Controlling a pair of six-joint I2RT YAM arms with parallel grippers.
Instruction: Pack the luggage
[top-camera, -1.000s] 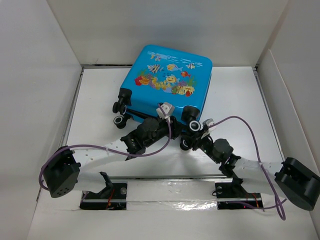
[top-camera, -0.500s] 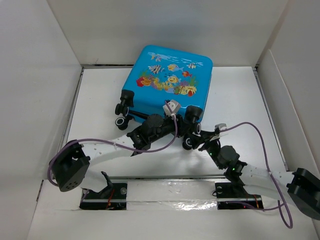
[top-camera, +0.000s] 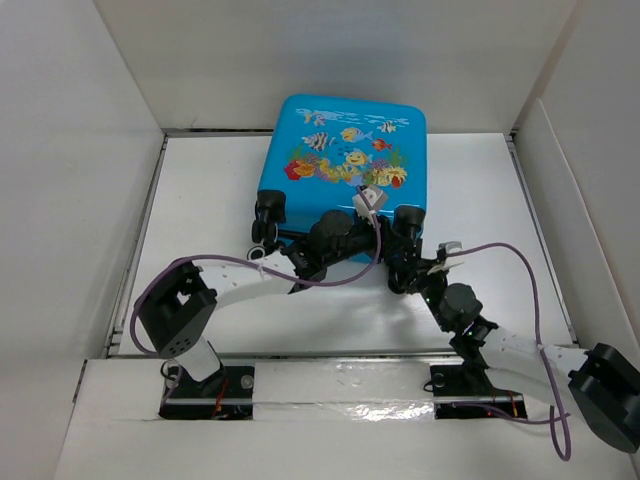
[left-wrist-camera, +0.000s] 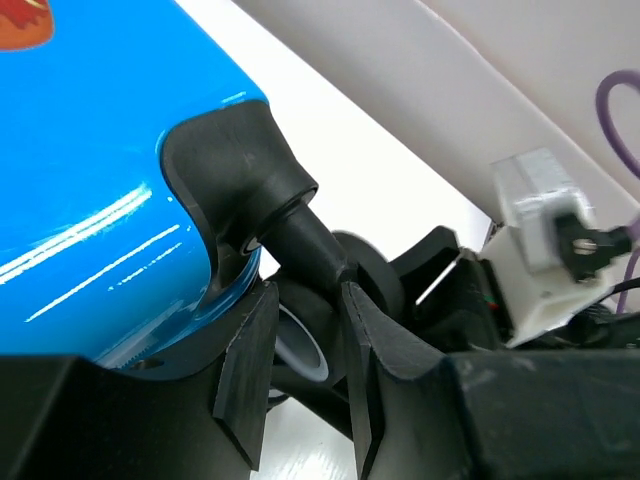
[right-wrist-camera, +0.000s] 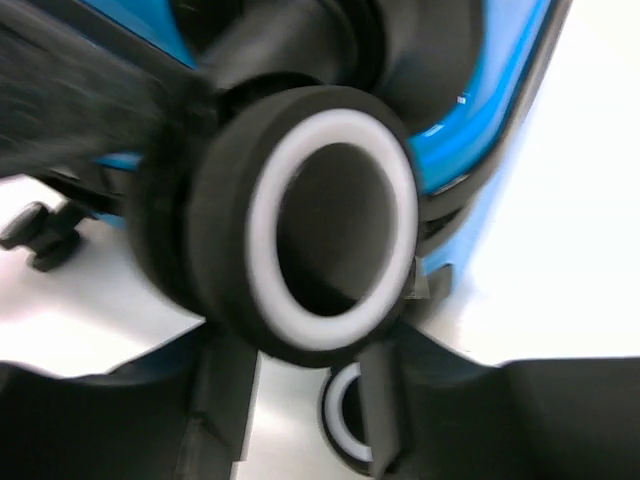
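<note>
— How far along is the packing?

— Late, I'd judge. The case (top-camera: 345, 150) lies flat and closed at the back of the desk (top-camera: 200, 200), fish print up, wheels toward the arms. No clothes show outside it. Whether the zip is run all the way round, I can't tell.

— So what's left?

— Likely only handling the closed case: turning it or standing it up.

— Where are the claws?

— Both at its near, wheeled edge, toward the right corner. The left claw (left-wrist-camera: 305, 305) is narrow, clamped on a wheel (left-wrist-camera: 300, 345) just under the blue shell.

— And the right?

— The right claw (right-wrist-camera: 305, 350) sits just beside it, well above the desk, with the next wheel (right-wrist-camera: 320, 220) filling its view between its fingers (right-wrist-camera: 225, 400). That view is blurred, so I can't tell whether it is pinching or merely straddling.
</note>
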